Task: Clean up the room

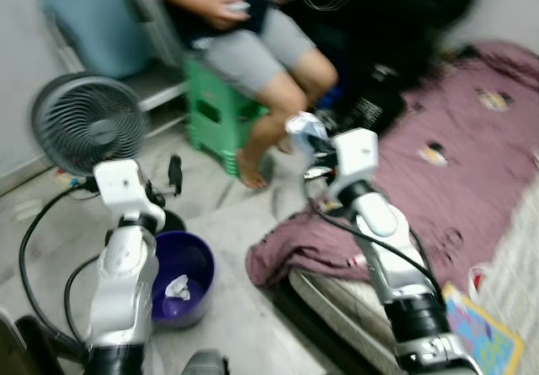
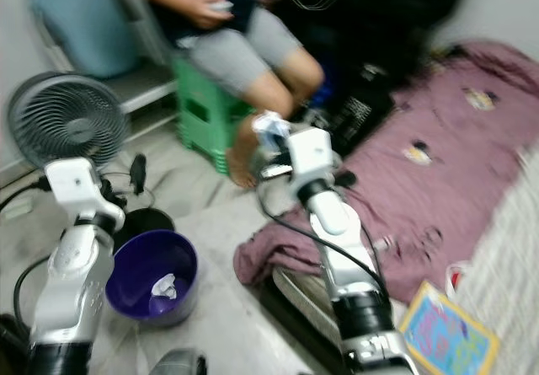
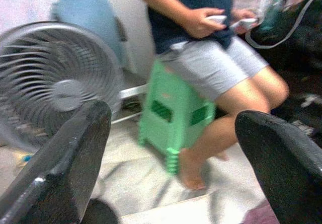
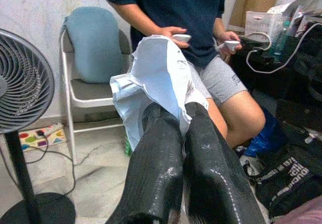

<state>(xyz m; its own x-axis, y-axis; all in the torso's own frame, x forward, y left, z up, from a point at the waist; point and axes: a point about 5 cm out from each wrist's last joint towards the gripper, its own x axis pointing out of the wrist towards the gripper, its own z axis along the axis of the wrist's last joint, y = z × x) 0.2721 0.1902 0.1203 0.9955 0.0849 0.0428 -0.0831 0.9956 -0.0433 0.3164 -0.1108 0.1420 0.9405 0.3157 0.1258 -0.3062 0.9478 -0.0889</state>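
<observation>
My right gripper [image 4: 182,114] is shut on a crumpled white plastic bag [image 4: 153,80], held up in the air above the edge of the maroon blanket [image 1: 455,190]; the bag [image 1: 305,126] shows as a pale wad at the arm's tip. A purple bin [image 1: 181,286] stands on the floor beside my left arm, with a white scrap [image 1: 178,288] inside. My left gripper [image 1: 174,173] hovers above and behind the bin, its fingers [image 3: 60,168] spread wide open with nothing between them.
A person sits on a green stool [image 1: 217,114] straight ahead, holding two controllers. A grey floor fan [image 1: 87,122] stands at the left, cables trailing on the tiled floor. A chair with a blue cushion [image 4: 93,38] is behind. Dark bags [image 1: 379,55] and a mattress lie to the right.
</observation>
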